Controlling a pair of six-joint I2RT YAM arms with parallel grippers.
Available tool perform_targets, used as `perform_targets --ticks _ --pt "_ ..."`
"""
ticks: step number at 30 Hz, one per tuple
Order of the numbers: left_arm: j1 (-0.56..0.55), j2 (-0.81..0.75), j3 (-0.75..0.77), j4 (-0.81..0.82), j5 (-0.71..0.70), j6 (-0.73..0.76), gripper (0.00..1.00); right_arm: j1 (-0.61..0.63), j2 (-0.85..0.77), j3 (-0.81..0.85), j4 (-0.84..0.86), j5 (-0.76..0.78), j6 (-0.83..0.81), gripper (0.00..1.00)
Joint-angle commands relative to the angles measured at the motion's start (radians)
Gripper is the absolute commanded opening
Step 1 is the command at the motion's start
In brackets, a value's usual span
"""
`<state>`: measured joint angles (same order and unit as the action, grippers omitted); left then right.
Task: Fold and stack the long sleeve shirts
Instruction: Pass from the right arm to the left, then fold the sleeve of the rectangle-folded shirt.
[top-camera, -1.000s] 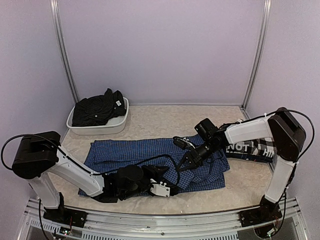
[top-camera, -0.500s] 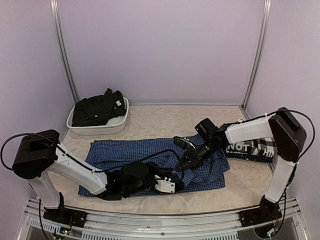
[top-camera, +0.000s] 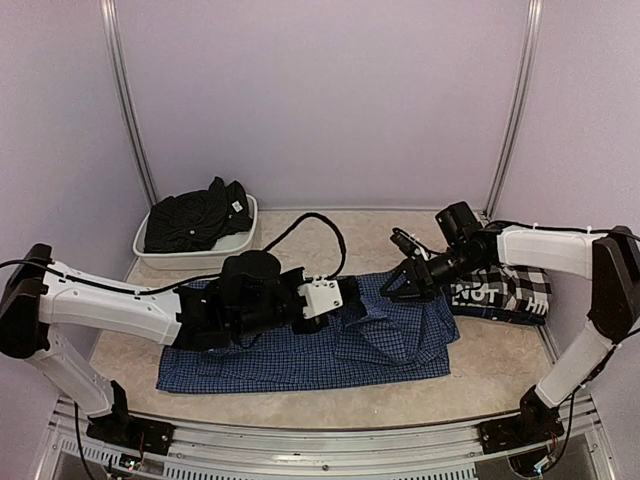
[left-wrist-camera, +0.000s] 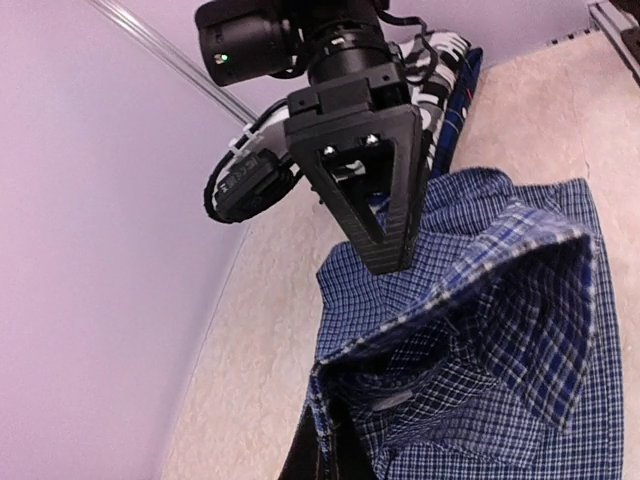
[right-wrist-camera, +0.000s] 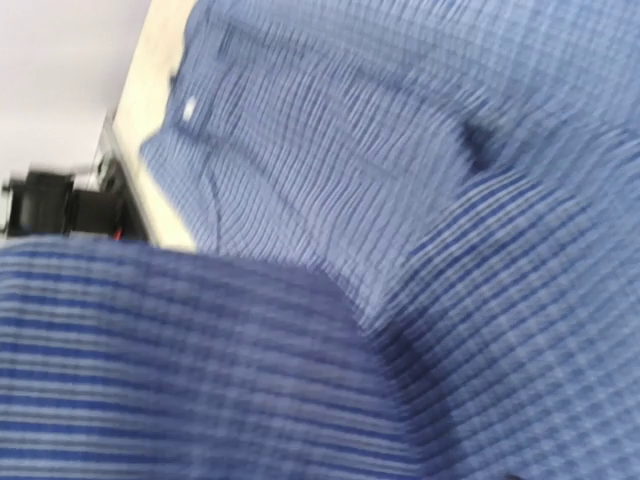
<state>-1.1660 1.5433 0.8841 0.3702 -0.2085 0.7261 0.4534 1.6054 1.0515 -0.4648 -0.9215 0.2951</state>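
Blue shirt (top-camera: 300, 350) lies spread across centre frame, folding barely begun. Left gripper (top-camera: 335, 297) is clamped on a raised sleeve. Right gripper (top-camera: 398, 290) hovers at the shirt's upper right, jaw gap not discernible. Checked shirt (top-camera: 505, 290) lies at right and black shirt (top-camera: 195, 220) in the tub (top-camera: 200, 260), upper left. No stack shows.

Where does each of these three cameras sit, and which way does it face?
Top external: fixed high behind the arms, looking down on the table; both arms show, left tool and right tool over the blue checked shirt.
Left wrist: on the left arm, facing across the raised shirt sleeve toward the right tool; a dark sliver at the bottom edge may be its finger.
Right wrist: on the right arm, close over the shirt, blurred; no fingers discernible.
Shared: all three show that shirt.
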Motion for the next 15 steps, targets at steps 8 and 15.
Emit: perform_targets --ticks 8,15 --pt "0.119 0.134 0.439 -0.504 0.104 -0.393 0.0 -0.138 -0.183 -0.021 -0.077 0.138 -0.014 0.73" --pt "0.223 0.218 0.52 -0.59 0.252 -0.52 0.0 -0.172 -0.229 -0.043 -0.073 0.272 0.011 0.73"
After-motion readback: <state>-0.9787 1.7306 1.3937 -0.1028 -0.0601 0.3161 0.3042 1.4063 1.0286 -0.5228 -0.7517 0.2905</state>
